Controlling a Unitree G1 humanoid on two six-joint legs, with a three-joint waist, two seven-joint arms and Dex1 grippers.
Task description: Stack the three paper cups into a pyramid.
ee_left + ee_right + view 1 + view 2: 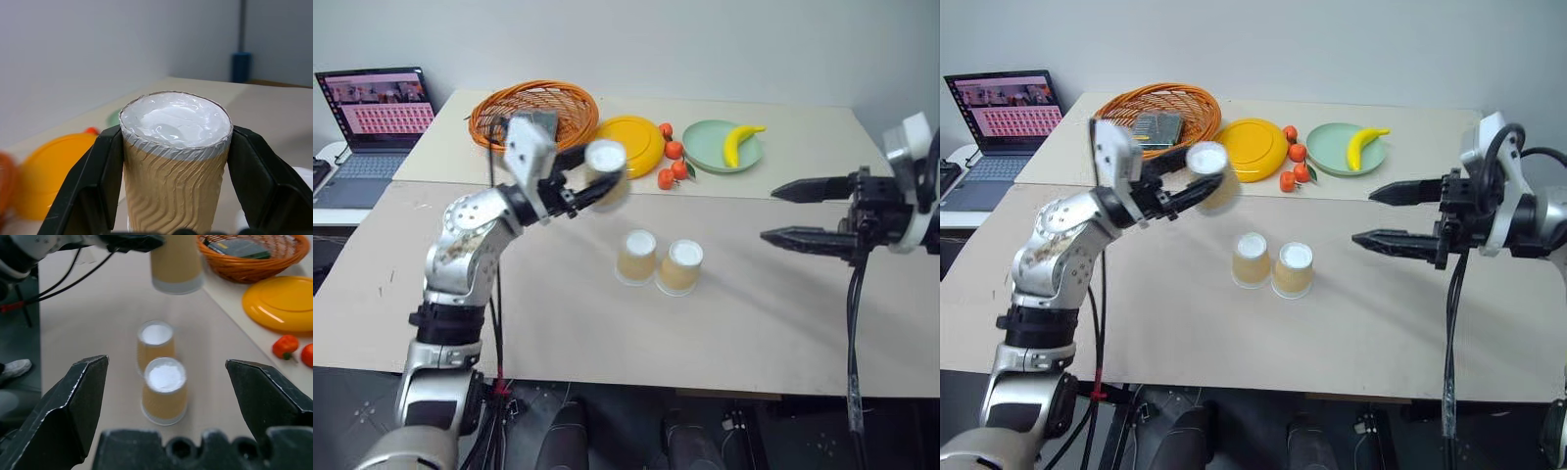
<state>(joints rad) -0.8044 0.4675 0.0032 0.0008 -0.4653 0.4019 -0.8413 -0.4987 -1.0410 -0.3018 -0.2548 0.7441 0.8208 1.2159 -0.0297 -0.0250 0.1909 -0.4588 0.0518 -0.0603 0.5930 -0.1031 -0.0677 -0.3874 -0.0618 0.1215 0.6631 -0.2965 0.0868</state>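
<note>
Left claw [590, 186] pinches the third paper cup [606, 168] by its ribbed sides, above two inverted cups [658, 262] mid-bench [773, 323]. Right claw [785, 213] hangs spread. Judged light and crushable; hold mid-wall gently.

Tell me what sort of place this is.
Probably a lab or office test setup: plain tables against a bare wall, an open laptop on a side desk, and staged props like a wicker basket.
</note>
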